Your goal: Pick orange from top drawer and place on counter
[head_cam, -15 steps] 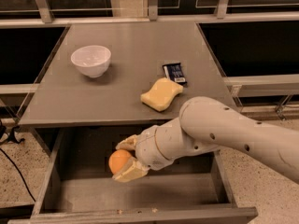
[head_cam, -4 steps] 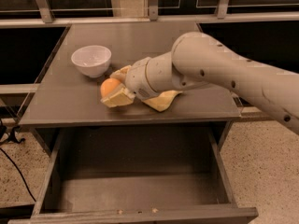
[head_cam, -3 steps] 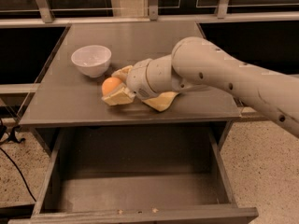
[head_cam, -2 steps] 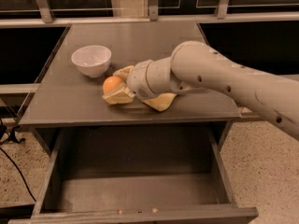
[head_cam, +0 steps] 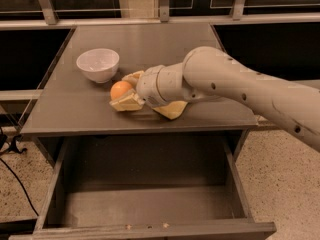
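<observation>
Tool [head_cam: 121, 91] status: opening around the orange [head_cam: 120, 88], which sits between my two fingers [head_cam: 126, 104], one on its far side and one on its near side. I hold the tool low over the front left part of the bench [head_cam: 75, 111]; whether the orange touches the surface I cannot tell. White bowl [head_cam: 98, 64]: just behind and left of the orange. Yellow sponge [head_cam: 172, 110]: under my arm [head_cam: 225, 84], right of the tool. Top drawer [head_cam: 145, 204]: pulled open below the bench.
</observation>
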{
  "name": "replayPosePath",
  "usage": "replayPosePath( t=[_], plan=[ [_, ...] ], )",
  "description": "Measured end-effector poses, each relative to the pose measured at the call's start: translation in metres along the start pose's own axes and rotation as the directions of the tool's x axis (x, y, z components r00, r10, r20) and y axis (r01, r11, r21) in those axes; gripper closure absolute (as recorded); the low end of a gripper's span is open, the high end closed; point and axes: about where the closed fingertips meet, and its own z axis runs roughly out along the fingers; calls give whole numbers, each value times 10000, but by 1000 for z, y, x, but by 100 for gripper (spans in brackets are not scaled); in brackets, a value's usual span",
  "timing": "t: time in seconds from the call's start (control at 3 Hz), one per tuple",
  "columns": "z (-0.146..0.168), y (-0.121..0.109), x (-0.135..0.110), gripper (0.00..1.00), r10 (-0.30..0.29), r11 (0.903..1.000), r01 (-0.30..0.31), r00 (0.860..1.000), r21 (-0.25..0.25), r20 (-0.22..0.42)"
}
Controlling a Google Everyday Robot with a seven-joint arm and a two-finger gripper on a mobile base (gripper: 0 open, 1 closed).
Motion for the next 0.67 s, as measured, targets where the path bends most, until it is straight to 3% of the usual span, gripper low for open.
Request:
replayPosePath(
  t=[0.67],
  plan=[
    [0, 0, 0, 39, 0, 10000, 0, 10000, 0, 0]
  ],
)
